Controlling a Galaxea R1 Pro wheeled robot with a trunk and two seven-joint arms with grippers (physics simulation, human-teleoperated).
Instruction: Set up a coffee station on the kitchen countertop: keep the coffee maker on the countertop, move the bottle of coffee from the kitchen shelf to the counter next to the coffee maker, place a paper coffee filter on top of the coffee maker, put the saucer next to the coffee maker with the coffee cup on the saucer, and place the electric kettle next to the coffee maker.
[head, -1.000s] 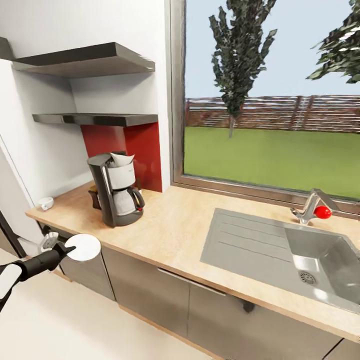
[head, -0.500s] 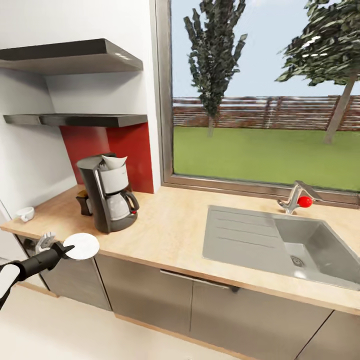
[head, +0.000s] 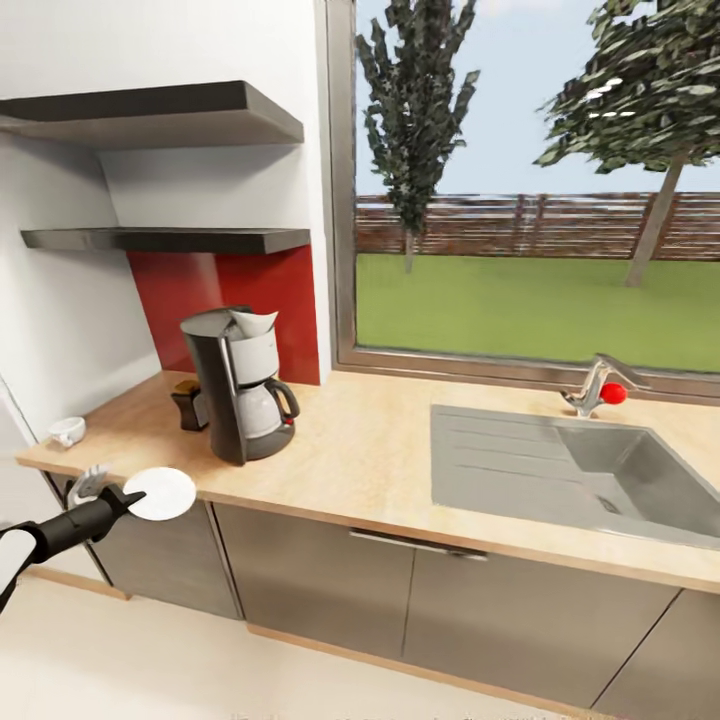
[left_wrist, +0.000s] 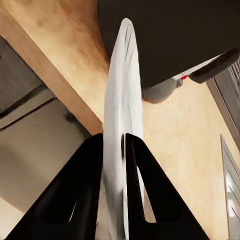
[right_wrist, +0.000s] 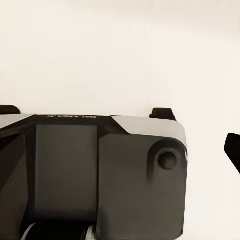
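Saucer (head: 163, 493) pinched by its rim between the pressed-together fingers (left_wrist: 85, 195) of your left gripper (head: 128, 497), held off the front edge of the surface (head: 380, 455), over the cabinet face and not yet above the wood. The grip takes only the plate's near margin, so the likeliest fault is the plate pivoting or slipping out if you swing fast or clip that front edge on the way in. Ahead of the gripper stands the coffee maker (head: 240, 385), filter (head: 250, 322) already on top; a low approach could knock its base or carafe. Just left of the maker, clear of the red panel, sits the coffee jar (head: 188, 404). The cup (head: 67, 431) rests near the surface's end, to the gripper's outer side. Open wood lies between cup and maker, just ahead of the plate, and a wider bare stretch runs from the maker to the sink (head: 590, 480). Your right gripper's state cannot be told from its wrist view.
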